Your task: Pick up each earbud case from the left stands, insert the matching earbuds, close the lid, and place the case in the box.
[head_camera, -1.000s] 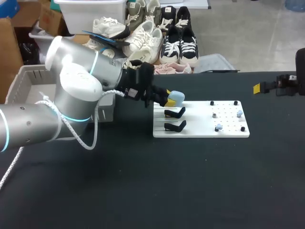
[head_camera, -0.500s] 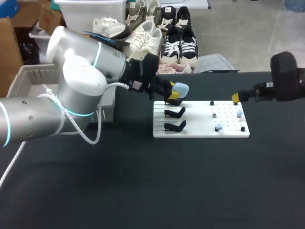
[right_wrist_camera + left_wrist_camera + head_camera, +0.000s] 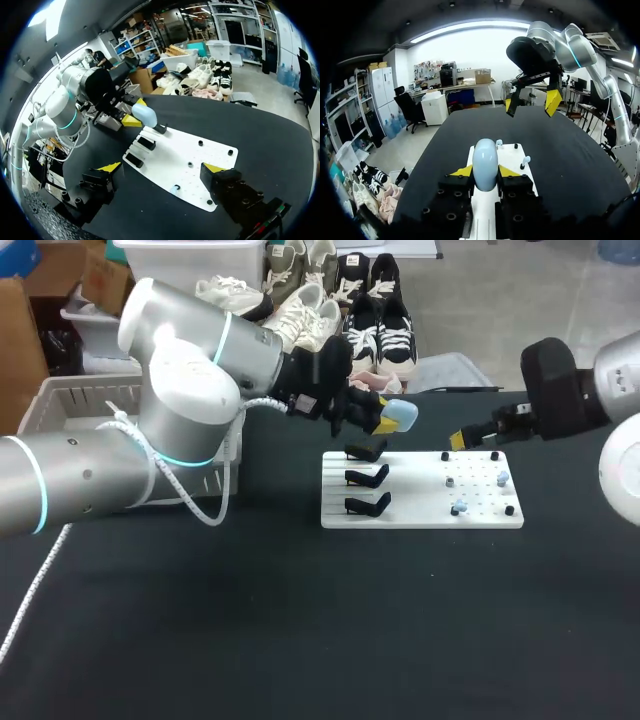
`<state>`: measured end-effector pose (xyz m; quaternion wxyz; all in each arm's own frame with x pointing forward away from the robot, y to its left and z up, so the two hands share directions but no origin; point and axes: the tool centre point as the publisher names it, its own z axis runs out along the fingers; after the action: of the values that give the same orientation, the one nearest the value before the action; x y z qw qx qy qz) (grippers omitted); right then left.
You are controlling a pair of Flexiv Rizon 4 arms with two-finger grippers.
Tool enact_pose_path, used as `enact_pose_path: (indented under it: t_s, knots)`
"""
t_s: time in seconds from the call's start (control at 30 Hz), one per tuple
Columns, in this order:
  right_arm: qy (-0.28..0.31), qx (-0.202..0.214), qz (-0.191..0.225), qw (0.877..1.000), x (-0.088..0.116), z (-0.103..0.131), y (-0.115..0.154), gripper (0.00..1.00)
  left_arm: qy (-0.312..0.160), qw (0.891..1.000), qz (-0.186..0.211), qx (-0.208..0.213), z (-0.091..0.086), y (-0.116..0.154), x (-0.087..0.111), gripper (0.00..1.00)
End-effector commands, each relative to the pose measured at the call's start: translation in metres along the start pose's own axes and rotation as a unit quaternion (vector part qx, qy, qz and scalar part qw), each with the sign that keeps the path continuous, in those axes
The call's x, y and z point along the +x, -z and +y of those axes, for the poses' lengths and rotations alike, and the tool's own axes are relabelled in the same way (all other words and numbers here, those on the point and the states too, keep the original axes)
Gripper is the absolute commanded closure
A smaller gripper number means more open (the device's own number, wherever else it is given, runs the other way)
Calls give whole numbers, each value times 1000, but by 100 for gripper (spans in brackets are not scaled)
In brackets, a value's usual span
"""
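Left gripper (image 3: 485,172) is clamped on the pale blue earbud case (image 3: 485,160), yellow tips on its two sides, rounded end pointing out. The case hangs above the far edge of the white board (image 3: 420,512), over the stand end. The lid looks shut, but we can't tell for sure.

Right gripper (image 3: 530,102) has its jaws wide with nothing in them. It sits above the board's far edge toward the peg end, facing the case and near it.

Risks as we see them:
- Both grippers share the same air over the board. Any closing move without staggered heights could clip fingertips together.
- The grip sits low on a smooth, rounded shell. A push on the lid could twist or squirt the case out.
- The pale blue earbuds (image 3: 502,478) sit loose on pegs at the board's right end. A low sweep of the right fingers could knock them off.
- The three black stands (image 3: 367,478) sit to the left and near side of the case, so a low sweep that way could hit them.
- The white cable (image 3: 190,525) loops off the left arm beside the board's stand end and could snag on a swing to the box (image 3: 60,405).

Room: the table (image 3: 300,640) has open space on the board's near side. The table's far edge runs just beyond the board, so there's little margin there. The box sits well off the board's stand end, behind the left arm's bulk.
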<state>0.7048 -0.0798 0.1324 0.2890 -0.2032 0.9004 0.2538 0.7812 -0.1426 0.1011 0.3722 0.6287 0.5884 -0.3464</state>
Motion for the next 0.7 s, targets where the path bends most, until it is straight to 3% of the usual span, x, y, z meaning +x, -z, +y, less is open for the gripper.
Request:
enact_pose_path:
  t_s: [0.03,0.33,0.7]
  knots:
    - [4,-17,7,1000,-10,-1,-17,0,-7,1000,3,15,-2,-5,-8,100]
    - [10,-29,9,999,-21,1,-32,0,-24,999,12,41,-13,-17,-22,100]
    - [6,-30,10,999,-25,-2,-36,0,-22,998,7,53,-21,-21,-20,100]
